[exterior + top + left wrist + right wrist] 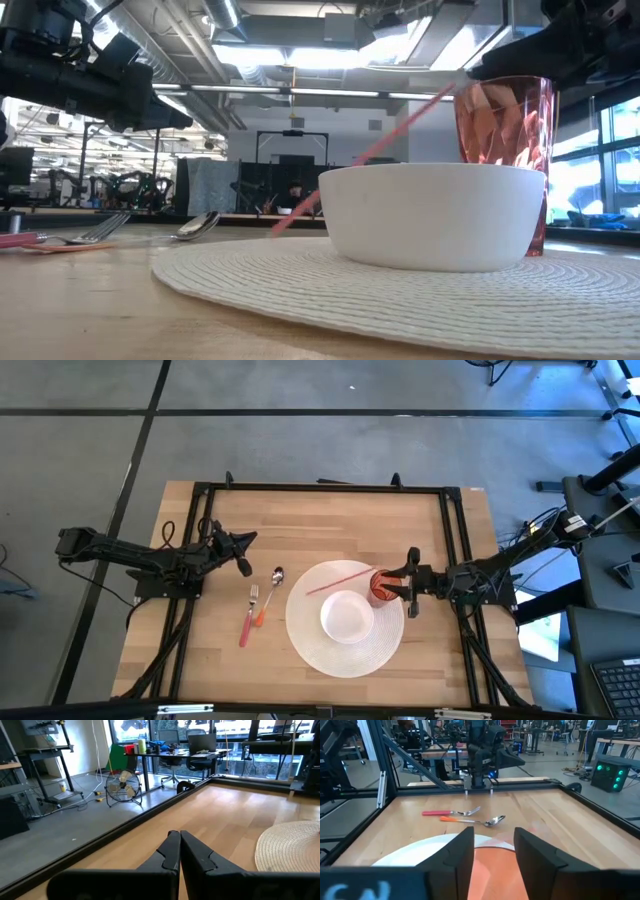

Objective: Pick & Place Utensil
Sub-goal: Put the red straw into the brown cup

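My right gripper [409,583] stands with fingers parted above the red cup [382,586] near the placemat's [310,635] right edge; I cannot tell if they touch it. Beyond, fork [247,617] and spoon [270,594] lie left of the mat. My left gripper [243,554] hangs shut, empty.

Robotics lab; desks [200,752], floor fan [123,784], exposed ceiling ducts [250,72]

The left arm is reaching in from nine o'clock, its left gripper [243,566] hovering with fingers [172,851] pressed together. The right arm is stretching in from three o'clock, its right gripper [407,583] holding its fingers [462,851] spread apart.
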